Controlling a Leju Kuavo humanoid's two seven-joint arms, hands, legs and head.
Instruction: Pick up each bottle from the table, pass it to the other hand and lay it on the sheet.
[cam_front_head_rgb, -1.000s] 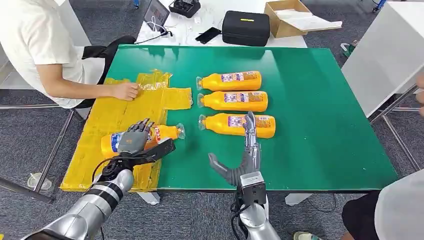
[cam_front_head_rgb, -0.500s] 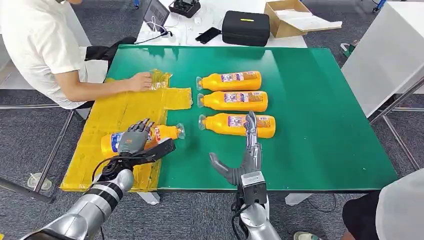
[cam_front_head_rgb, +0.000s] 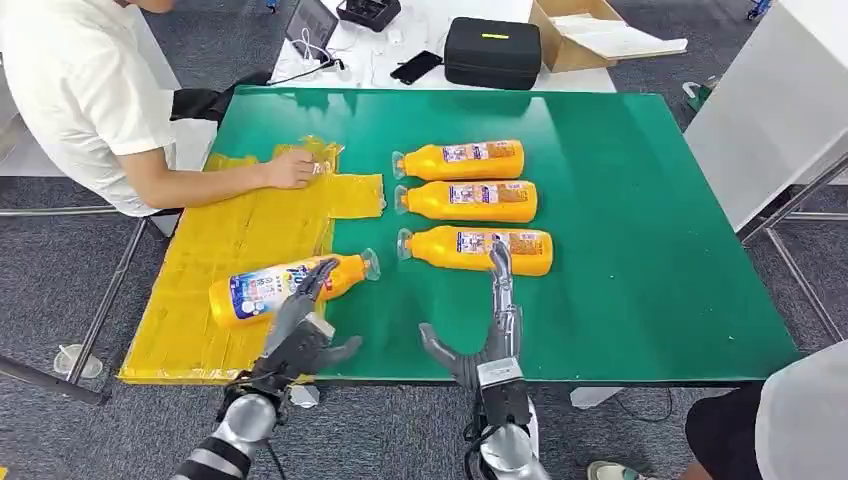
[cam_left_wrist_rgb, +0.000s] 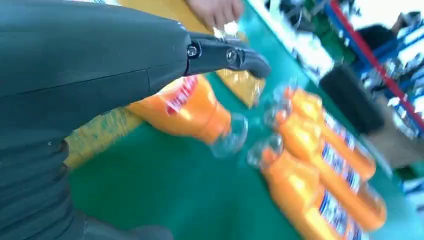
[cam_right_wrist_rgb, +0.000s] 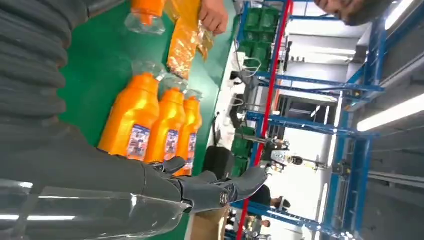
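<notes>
An orange bottle (cam_front_head_rgb: 270, 288) lies on its side on the yellow sheet (cam_front_head_rgb: 220, 240), cap toward the table's middle; the left wrist view shows it too (cam_left_wrist_rgb: 192, 107). My left hand (cam_front_head_rgb: 300, 335) is open at the table's near edge, just in front of that bottle, and holds nothing. Three more orange bottles lie side by side on the green table: far (cam_front_head_rgb: 462, 160), middle (cam_front_head_rgb: 468, 201) and near (cam_front_head_rgb: 478, 250). My right hand (cam_front_head_rgb: 490, 335) is open, fingers pointing at the near bottle (cam_right_wrist_rgb: 131, 120), a little short of it.
A person sits at the left, one hand (cam_front_head_rgb: 291, 168) pressing the sheet's far corner. Behind the green table (cam_front_head_rgb: 650, 220) are a black case (cam_front_head_rgb: 492, 52), a cardboard box (cam_front_head_rgb: 575, 35) and a phone. A white table (cam_front_head_rgb: 780, 100) stands at the right.
My left hand has let go of the bottle on the sheet and drawn back to the near edge. The person's hand slid along the sheet's far corner. My right hand has barely moved.
</notes>
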